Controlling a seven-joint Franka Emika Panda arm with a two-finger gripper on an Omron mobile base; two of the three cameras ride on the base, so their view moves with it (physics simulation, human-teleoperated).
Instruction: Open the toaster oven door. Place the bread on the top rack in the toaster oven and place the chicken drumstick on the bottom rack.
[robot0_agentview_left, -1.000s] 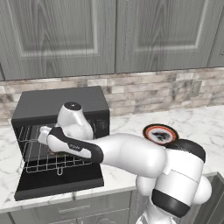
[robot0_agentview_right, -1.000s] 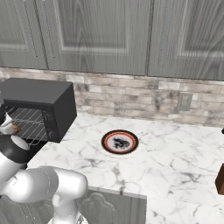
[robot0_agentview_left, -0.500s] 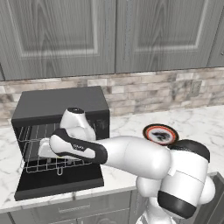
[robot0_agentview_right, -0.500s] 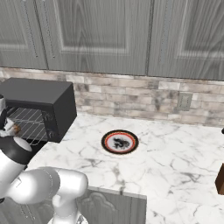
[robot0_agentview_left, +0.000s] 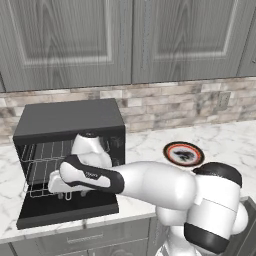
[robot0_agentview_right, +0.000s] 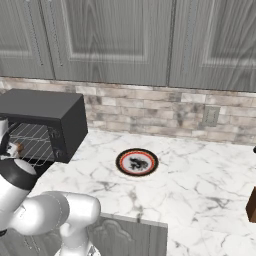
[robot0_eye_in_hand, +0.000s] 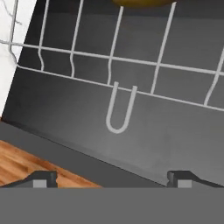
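Observation:
The black toaster oven (robot0_agentview_left: 70, 120) stands at the counter's left with its door (robot0_agentview_left: 75, 211) folded down flat and the silver wire racks (robot0_agentview_left: 39, 172) showing. My gripper (robot0_agentview_left: 56, 189) hangs low in front of the opening, over the door, open and holding nothing. In the hand view the fingertips (robot0_eye_in_hand: 43, 178) stand wide apart above the door (robot0_eye_in_hand: 166, 131), and a rack's front edge (robot0_eye_in_hand: 113, 61) crosses above. A golden-brown piece (robot0_eye_in_hand: 140, 2) lies on that rack, cut off at the top edge; I cannot tell whether it is bread or drumstick. A small orange-brown piece (robot0_agentview_right: 18, 148) sits on a rack in the oven (robot0_agentview_right: 45, 107).
A round red-rimmed plate (robot0_agentview_left: 183, 153) with a dark centre lies on the marble counter right of the oven. Grey cabinets hang above a stone backsplash. A brown block (robot0_agentview_right: 251, 205) stands at the counter's far right. The wooden floor (robot0_eye_in_hand: 26, 166) shows beyond the door's edge.
My hand has dropped and drawn back from the upper rack level to just above the open door. The jaws have stayed open.

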